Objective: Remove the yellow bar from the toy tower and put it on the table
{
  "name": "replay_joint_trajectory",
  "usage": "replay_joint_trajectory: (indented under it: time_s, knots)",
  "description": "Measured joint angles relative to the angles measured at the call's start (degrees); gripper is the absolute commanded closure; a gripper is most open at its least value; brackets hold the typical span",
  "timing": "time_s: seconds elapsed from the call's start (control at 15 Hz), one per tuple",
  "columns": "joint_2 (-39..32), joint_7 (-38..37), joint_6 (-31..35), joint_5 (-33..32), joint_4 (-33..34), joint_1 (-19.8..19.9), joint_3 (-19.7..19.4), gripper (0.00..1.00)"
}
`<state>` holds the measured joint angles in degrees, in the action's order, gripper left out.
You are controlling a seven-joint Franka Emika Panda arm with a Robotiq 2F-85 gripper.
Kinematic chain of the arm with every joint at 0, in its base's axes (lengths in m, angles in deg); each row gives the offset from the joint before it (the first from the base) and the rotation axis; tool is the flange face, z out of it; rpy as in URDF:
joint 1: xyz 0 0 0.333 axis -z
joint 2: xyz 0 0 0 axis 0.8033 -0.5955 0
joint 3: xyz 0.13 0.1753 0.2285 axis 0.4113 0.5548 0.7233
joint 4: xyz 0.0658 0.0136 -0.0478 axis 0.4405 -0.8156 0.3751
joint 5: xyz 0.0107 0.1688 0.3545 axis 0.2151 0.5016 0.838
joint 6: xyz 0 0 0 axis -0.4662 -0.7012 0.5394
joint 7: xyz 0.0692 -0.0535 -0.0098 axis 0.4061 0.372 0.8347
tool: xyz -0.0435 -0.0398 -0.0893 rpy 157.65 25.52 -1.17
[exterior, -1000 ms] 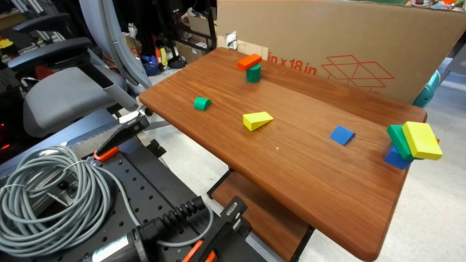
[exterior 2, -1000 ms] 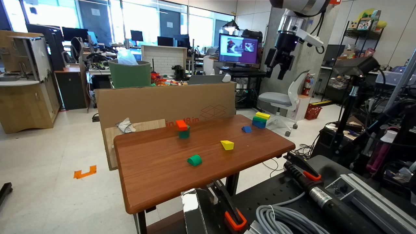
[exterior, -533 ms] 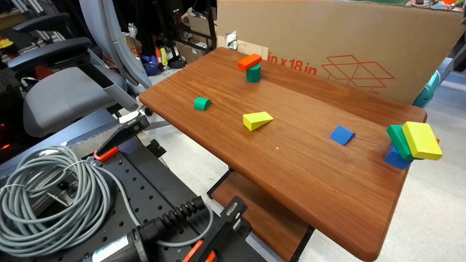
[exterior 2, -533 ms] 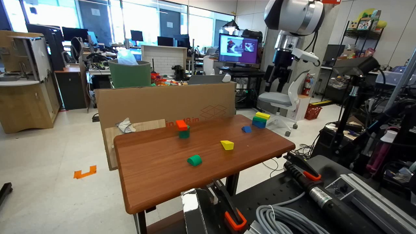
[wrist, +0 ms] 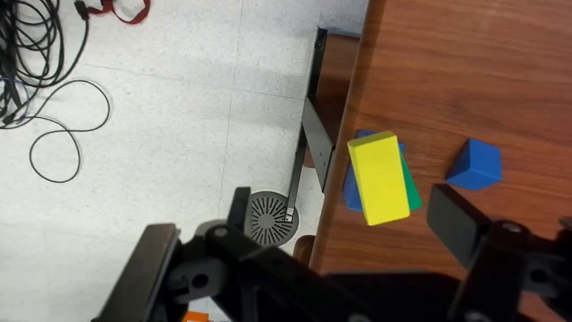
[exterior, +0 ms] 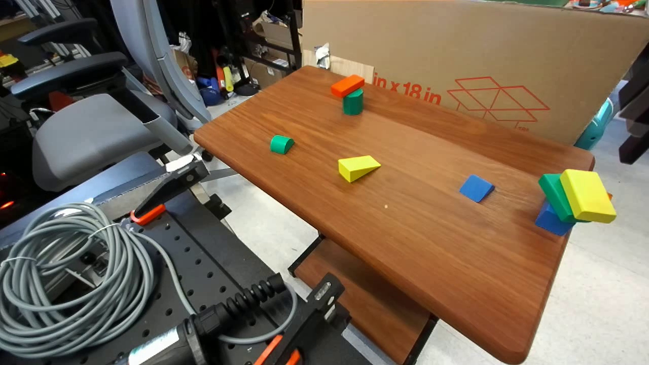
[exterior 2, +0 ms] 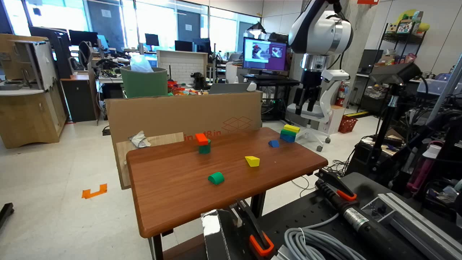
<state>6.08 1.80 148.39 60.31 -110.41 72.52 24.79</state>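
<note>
1. Toy tower (exterior 2: 288,133), one; landmark for this list. Green layer (wrist: 412,193) over blue layer (wrist: 352,194), set askew; stands on the counter (exterior: 431,253), just beside its edge.
2. Yellow bar (wrist: 379,179), one. Oblong, lying flat on top of the toy tower, turned out of line with the green layer. Not yet removed.
3. Handling of the bar, judged: light and stiff, wood or firm foam, cannot tell which. Smooth faces, so some slip possible; hardly fragile. Stack beneath seems loose and easily knocked.
4. Recommended hold: across the narrow width, on the two long sides, near mid-length. Keep the grip shallow, as green juts past one long side and blue past the other. Lift straight up before carrying it off the toy tower.
5. Pincer (wrist: 340,197), one. Jaws wide apart, nothing held; hangs above the toy tower, clear of it.
6. Sundries: blue wedge (exterior: 476,188), near the toy tower; yellow wedge (exterior: 357,168), well apart from it.
</note>
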Motion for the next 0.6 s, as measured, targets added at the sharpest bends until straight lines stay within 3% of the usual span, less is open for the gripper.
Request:
replay_joint_trajectory:
  time_s: [0.6]
  knots:
    - [-0.61,0.00,0.07,-7.96,-0.37,-0.01,0.16,0.00]
